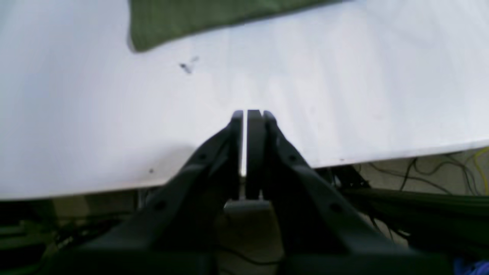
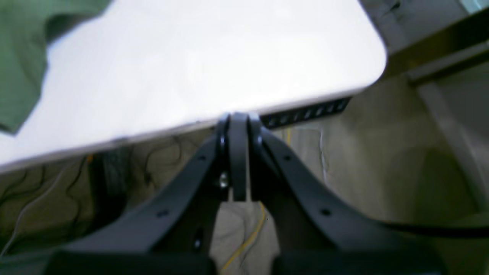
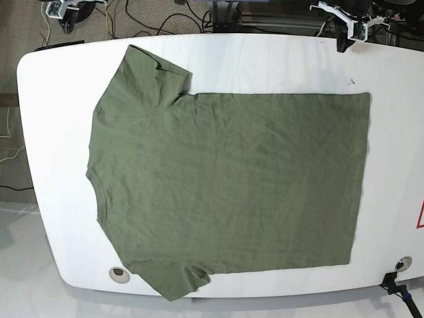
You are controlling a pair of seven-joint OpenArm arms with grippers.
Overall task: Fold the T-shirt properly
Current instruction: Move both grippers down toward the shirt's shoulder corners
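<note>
The olive-green T-shirt lies spread flat on the white table, neckline to the left and hem to the right, both short sleeves out. My left gripper is shut and empty, hovering over the table's edge; a hem corner of the shirt lies well ahead of it. In the base view it is at the far right. My right gripper is shut and empty, over the table's edge near a rounded corner, with a sleeve of the shirt off to its left. In the base view it is at the far left.
Cables lie on the floor beyond the far edge and below the table. A round grommet sits at the near left of the table. A clamp sits at the near right. A small dark mark is on the table near the hem corner.
</note>
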